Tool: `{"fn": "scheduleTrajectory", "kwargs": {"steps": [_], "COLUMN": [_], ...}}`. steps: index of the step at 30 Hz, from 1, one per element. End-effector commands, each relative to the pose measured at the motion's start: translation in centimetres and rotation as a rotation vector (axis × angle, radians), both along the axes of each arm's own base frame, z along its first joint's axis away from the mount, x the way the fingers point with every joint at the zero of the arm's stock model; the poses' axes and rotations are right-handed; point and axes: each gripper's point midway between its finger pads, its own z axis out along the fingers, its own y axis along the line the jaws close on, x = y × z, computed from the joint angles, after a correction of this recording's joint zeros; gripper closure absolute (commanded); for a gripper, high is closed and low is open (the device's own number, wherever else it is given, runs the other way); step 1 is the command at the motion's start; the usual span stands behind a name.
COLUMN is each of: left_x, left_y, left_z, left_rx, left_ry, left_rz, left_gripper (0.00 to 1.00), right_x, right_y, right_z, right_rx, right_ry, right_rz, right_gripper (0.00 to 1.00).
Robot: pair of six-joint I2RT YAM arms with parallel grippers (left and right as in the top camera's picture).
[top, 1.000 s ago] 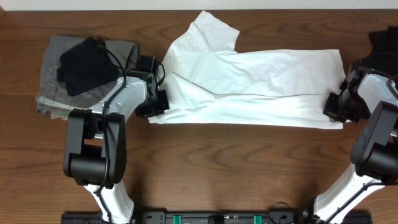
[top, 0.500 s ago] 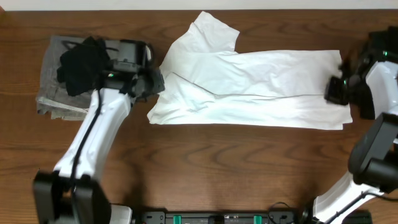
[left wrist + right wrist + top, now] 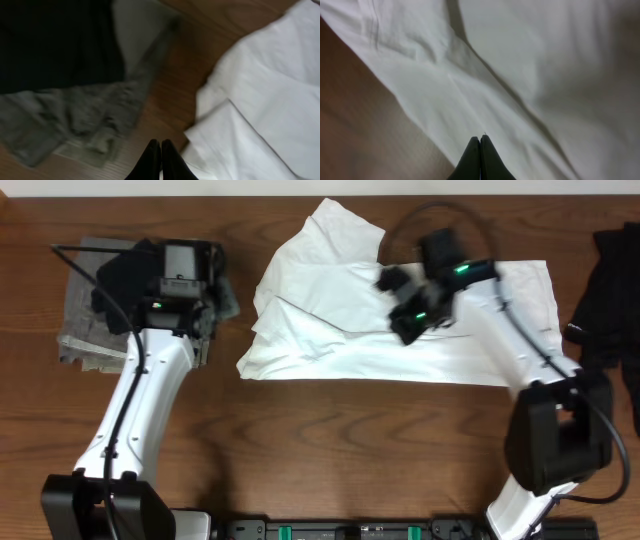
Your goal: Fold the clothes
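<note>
Both arms have left the ends of the T-shirt [image 3: 330, 330] since the earlier overhead views. The right end effector [image 3: 480, 146] has swung from the hem end to above the T-shirt's middle, and the left end effector [image 3: 160, 148] has drawn off the collar end.

- **T-shirt:** lies across the middle of the surface [image 3: 330, 450], doubled lengthwise into a long band. One sleeve [image 3: 345, 225] juts from its far edge, and the collar end is rumpled.
- **Right end effector:** fingers pressed together, empty, poised over white cloth.
- **Left end effector:** fingers pressed together, empty, over the strip of bare wood between the T-shirt and a grey garment [image 3: 80, 330], on which a black garment [image 3: 125, 285] lies.
- **Other items:** another dark garment [image 3: 610, 290] lies beyond the T-shirt's hem end.
- **Step in hand, as judged:** the lengthwise fold is laid, and the arms are repositioning between folds.
- **Next move:** probably tucking in the sleeve or a crosswise fold. Either requires the fingers to spread first, then a pinch through every layer at an edge.
- **Writing:** none legible. The upturned face is plain white, and no print, brand or label shows.
</note>
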Motion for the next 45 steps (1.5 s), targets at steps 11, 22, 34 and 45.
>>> {"fn": "scheduleTrajectory", "kwargs": {"steps": [11, 22, 34, 45], "left_x": [-0.1, 0.6, 0.7, 0.7], "left_y": [6.0, 3.8, -1.7, -8.3], "left_z": [0.2, -2.3, -7.7, -9.2], "left_rx": [0.03, -0.097, -0.28, -0.317], "left_ry": [-0.007, 0.044, 0.196, 0.228], "left_rz": [0.172, 0.124, -0.022, -0.206], "left_gripper": [0.93, 0.93, 0.93, 0.94], "right_x": [-2.4, -5.1, -4.0, -3.1], "right_y": [3.2, 4.1, 3.7, 2.9], "right_z": [-4.6, -7.9, -8.3, -8.2], "right_rx": [-0.229, -0.155, -0.149, -0.141], "right_ry": [-0.145, 0.021, 0.015, 0.02], "right_rz": [0.253, 0.297, 0.216, 0.129], "right_gripper": [0.99, 0.99, 0.99, 0.99]}}
